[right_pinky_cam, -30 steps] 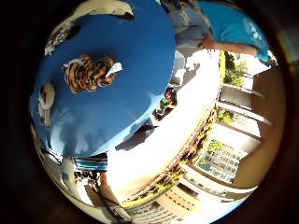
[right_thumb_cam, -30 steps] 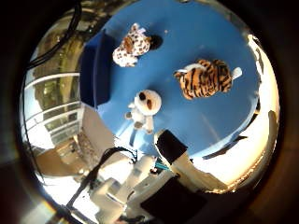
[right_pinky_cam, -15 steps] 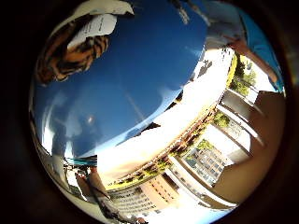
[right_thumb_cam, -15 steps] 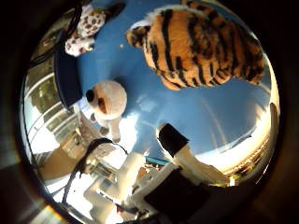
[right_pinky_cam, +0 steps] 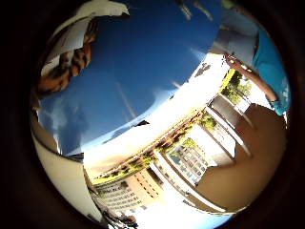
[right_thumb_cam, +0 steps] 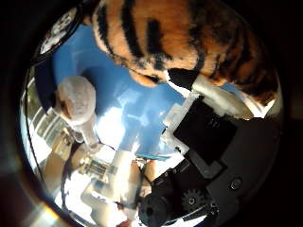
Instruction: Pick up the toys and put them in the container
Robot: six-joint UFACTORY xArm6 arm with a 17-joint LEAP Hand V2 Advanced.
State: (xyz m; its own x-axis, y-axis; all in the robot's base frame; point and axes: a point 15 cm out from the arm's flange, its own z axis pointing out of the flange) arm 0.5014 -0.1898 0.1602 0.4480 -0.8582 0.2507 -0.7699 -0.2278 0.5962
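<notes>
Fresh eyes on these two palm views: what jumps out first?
The orange-and-black striped plush tiger fills much of the thumb side view, so it sits very close to the palm, with the white-and-black hand reaching up against it. Beside it on the round blue table lies a small white plush toy, apart from the tiger.

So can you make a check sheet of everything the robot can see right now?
Surface: blue table, mostly bare in the little finger side view.
Job's things: tiger plush very close to the palm, fingertip at its underside; small white plush lying on the table beside it; spotted plush farther off. Container: cannot tell.
Clutter: nothing seen.
Hand: hand reaching toward the tiger plush, grasp not confirmed.
Cables: left out.
Surroundings: sunlit buildings and a railing beyond the table.
</notes>
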